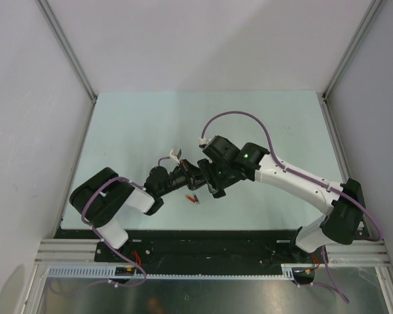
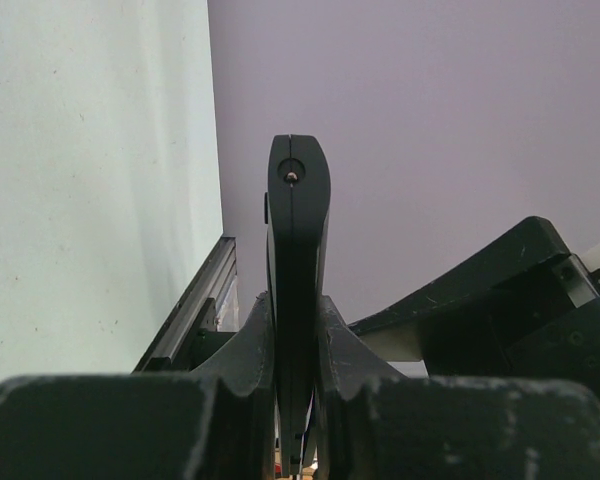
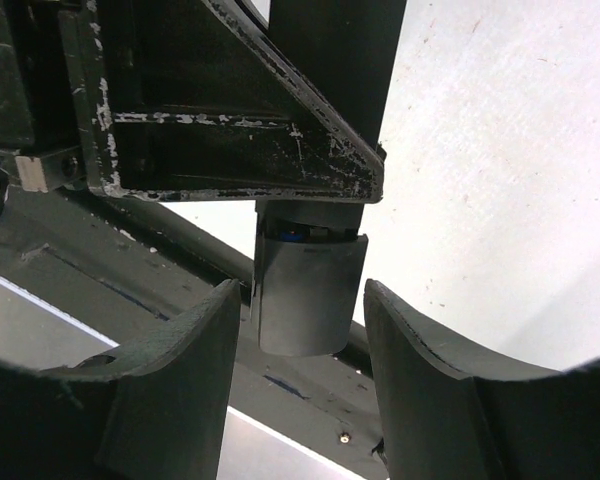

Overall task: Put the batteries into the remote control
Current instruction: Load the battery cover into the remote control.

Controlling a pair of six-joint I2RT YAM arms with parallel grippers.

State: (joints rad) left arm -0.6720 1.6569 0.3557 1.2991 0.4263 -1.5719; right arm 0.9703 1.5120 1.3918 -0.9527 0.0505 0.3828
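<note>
One remote control (image 2: 298, 220) stands clamped in the left pincer (image 2: 296, 310), its end between the parted jaws of the right pincer (image 3: 302, 295).

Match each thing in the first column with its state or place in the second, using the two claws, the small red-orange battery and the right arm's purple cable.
Column 1
1. left claw
2. right claw
3. small red-orange cylindrical battery
4. right arm's thin purple cable

Column 2
A. lying on the pale green table
B. open, fingers apart
C. arching above the white forearm
D. shut on the slim black plastic remote control

Pairs: 1-D, 2-B, 3-A, 4-C
</note>
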